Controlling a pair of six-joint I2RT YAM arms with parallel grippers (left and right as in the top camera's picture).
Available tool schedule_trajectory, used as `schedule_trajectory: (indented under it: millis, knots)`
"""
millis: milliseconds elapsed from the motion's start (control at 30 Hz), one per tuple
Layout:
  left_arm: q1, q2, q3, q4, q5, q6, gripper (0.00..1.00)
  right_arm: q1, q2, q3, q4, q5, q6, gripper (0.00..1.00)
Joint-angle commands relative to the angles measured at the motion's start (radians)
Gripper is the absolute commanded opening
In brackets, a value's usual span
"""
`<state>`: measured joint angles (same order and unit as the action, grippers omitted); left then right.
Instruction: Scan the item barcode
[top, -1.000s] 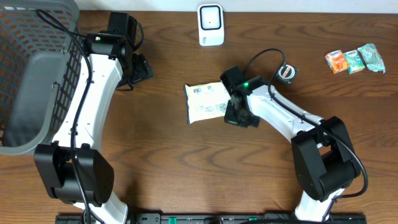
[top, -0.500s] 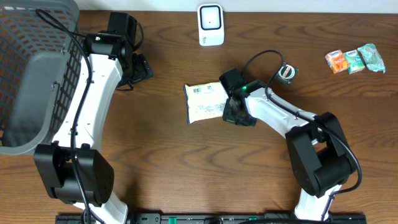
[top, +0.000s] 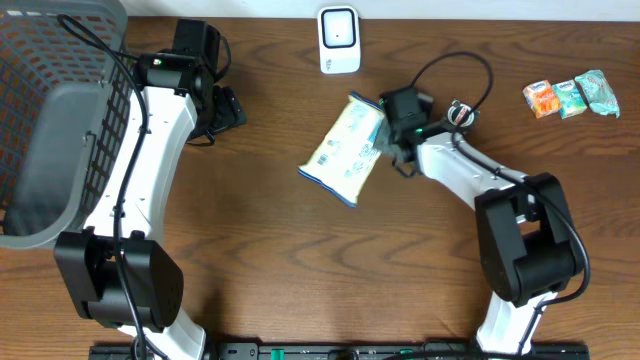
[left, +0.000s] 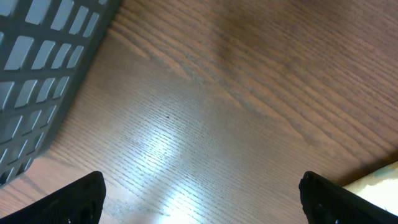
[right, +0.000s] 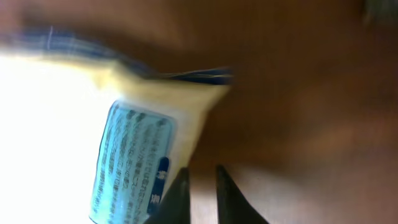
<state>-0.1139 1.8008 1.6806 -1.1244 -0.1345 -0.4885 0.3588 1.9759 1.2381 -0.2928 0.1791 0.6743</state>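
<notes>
The right end effector (top: 390, 150) has its fingers drawn almost together beside the packet (top: 345, 150). The wrist view is blurred, but it shows the pale film and a blue printed panel right against the fingertips, so I judge the packet to be outside the fingers, not in their grip. Staying beside the packet leaves its upper face uncovered, which suits a job where a printed code must be shown. The packet is to the left of the fingers, lying diagonally on the counter (top: 260, 270). Its upper end points towards the white scanner (top: 339, 40) at the far edge, near it but not yet in front of its window. The face that carries the barcode is turned up. The left end effector (left: 205, 193) has its fingers spread wide over bare wood with nothing between them, parked beside the grey basket (top: 40, 60). It is probably waiting there to take the item or steer it into the basket. A few small wrapped sweets (top: 570, 97) sit close together at the far right.
</notes>
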Motion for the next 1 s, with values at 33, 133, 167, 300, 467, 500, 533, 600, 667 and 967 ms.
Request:
schedule_trajectory:
  millis: [33, 133, 167, 300, 467, 500, 533, 600, 667, 967]
  knots:
    - [0.003, -0.005, 0.003, -0.004, -0.012, 0.017, 0.98, -0.054, 0.005, 0.021, 0.163, -0.155, -0.111, 0.1]
    - [0.003, -0.005, 0.003, -0.004, -0.012, 0.017, 0.98, -0.09, 0.005, 0.075, 0.196, -0.376, -0.099, 0.1]
    - [0.003, -0.005, 0.003, -0.004, -0.012, 0.017, 0.98, -0.103, 0.005, 0.106, 0.188, -0.462, -0.1, 0.11]
    - [0.003, -0.005, 0.003, -0.004, -0.012, 0.017, 0.98, -0.133, 0.005, 0.188, 0.042, -0.584, -0.1, 0.1]
    - [0.003, -0.005, 0.003, -0.004, -0.012, 0.017, 0.98, -0.153, 0.005, 0.22, -0.272, -0.562, -0.1, 0.07]
    - [0.003, -0.005, 0.003, -0.004, -0.012, 0.017, 0.98, -0.151, 0.006, 0.214, -0.331, -0.52, -0.1, 0.06]
    - [0.003, -0.005, 0.003, -0.004, -0.012, 0.017, 0.98, -0.146, 0.006, 0.201, -0.366, -0.473, -0.1, 0.04]
    - [0.003, -0.005, 0.003, -0.004, -0.012, 0.017, 0.98, -0.132, 0.006, 0.173, -0.383, -0.392, -0.099, 0.07]
    - [0.003, -0.005, 0.003, -0.004, -0.012, 0.017, 0.98, -0.116, 0.006, 0.136, -0.364, -0.284, -0.068, 0.15]
    - [0.003, -0.005, 0.003, -0.004, -0.012, 0.017, 0.98, -0.1, 0.007, 0.049, -0.187, -0.207, -0.031, 0.06]
